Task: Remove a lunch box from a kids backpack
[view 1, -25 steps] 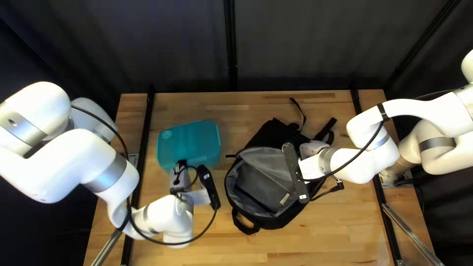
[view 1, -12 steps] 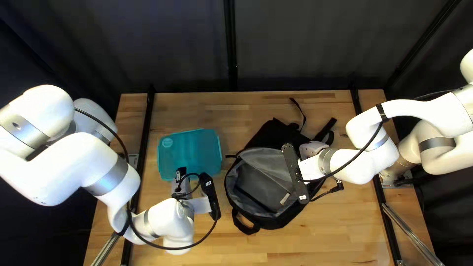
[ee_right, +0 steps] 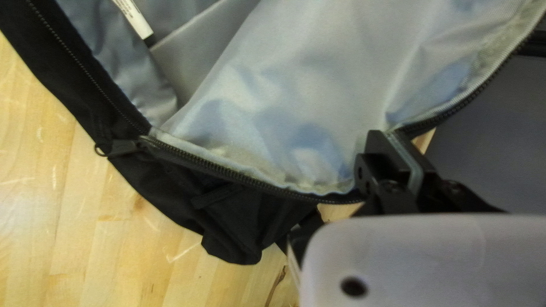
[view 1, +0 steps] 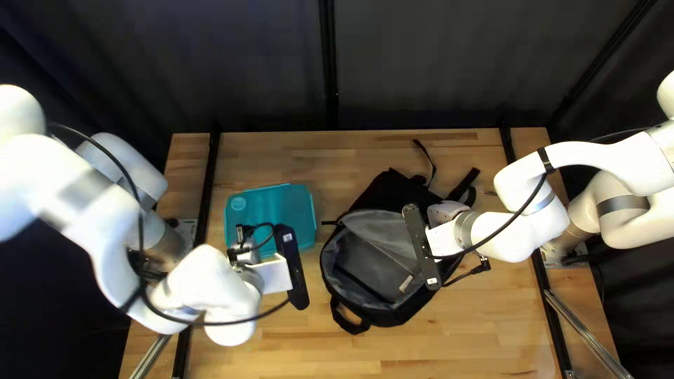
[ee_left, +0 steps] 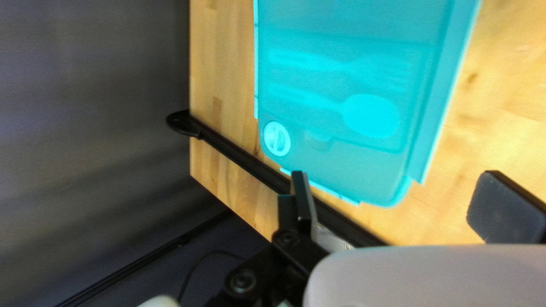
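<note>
Leaning in closest: my left arm (view 1: 225, 316), its white joints bent over the near left part of the wooden table (view 1: 463, 344).
Carry handle: a black loop (view 1: 349, 321) on the near end of the backpack (view 1: 330, 277).
Backpack mouth: unzipped, with grey lining (view 1: 379, 260) showing and a pale tag (view 1: 406, 283) inside, toward the near end.
Left gripper: I have the left gripper (view 1: 243, 254) at the near left corner of the lunch box, its black fingers spread wide; in its wrist view the box lies ahead.
Right gripper: I've got the right gripper (view 1: 446, 210) narrowed down and pinching the backpack's zippered rim (ee_right: 364, 196) between its fingers.
Right arm: stretched in from the table's right side (view 1: 523, 231), a black cable (view 1: 507, 226) running along it.
Lunch box: the teal lunch box (view 1: 281, 207) is out on the table, left of the backpack and apart from it, lying flat.
Lid: fork (ee_left: 381, 71) and spoon (ee_left: 371, 115) shapes show side by side, with a round pale badge (ee_left: 277, 138) near one corner.
Straps: beyond the mouth, a black strap (view 1: 465, 185) and a thinner strap (view 1: 427, 160) trail toward the table's far edge.
Backdrop: a dark curtain (view 1: 246, 77) hangs past that edge, farthest from me.
</note>
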Controlling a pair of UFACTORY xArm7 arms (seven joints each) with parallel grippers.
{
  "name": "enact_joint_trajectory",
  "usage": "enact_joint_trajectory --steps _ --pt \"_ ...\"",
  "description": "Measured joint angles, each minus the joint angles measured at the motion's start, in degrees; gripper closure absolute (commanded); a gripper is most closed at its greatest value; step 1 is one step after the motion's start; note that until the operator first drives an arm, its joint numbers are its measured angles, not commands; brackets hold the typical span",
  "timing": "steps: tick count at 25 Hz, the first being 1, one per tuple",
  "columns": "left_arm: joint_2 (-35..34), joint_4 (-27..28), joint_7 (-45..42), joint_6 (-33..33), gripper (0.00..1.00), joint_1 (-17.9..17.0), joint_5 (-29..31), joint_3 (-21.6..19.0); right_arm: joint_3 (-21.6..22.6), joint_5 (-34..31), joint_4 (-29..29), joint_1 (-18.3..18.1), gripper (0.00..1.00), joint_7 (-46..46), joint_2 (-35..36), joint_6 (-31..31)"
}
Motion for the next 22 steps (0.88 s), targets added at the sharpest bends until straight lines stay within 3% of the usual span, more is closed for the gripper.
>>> enact_joint_trajectory --steps 7,10,11,12,22 --pt "3.06 15.39 3.68 7.27 0.00 -1.19 -4.46 -0.78 -0.18 0.26 0.01 0.04 1.00 -0.38 -0.04 -0.16" --pt "4.40 19.31 6.11 8.37 0.00 -1.51 -7.01 -0.60 -0.22 0.38 -0.09 0.11 1.00 -0.51 -0.18 -0.18" --pt "4.64 19.84 6.77 8.25 0.00 -1.51 -7.68 -0.42 -0.25 0.43 -0.14 0.13 0.91 -0.59 -0.25 -0.20" --pt "4.87 20.24 7.34 8.07 0.00 -1.49 -8.26 -0.24 -0.30 0.49 -0.17 0.16 0.00 -0.71 -0.33 -0.23" --pt "5.03 20.56 7.77 7.93 0.00 -1.45 -8.71 -0.11 -0.42 0.57 -0.27 0.33 0.00 -1.38 -0.75 -0.31"
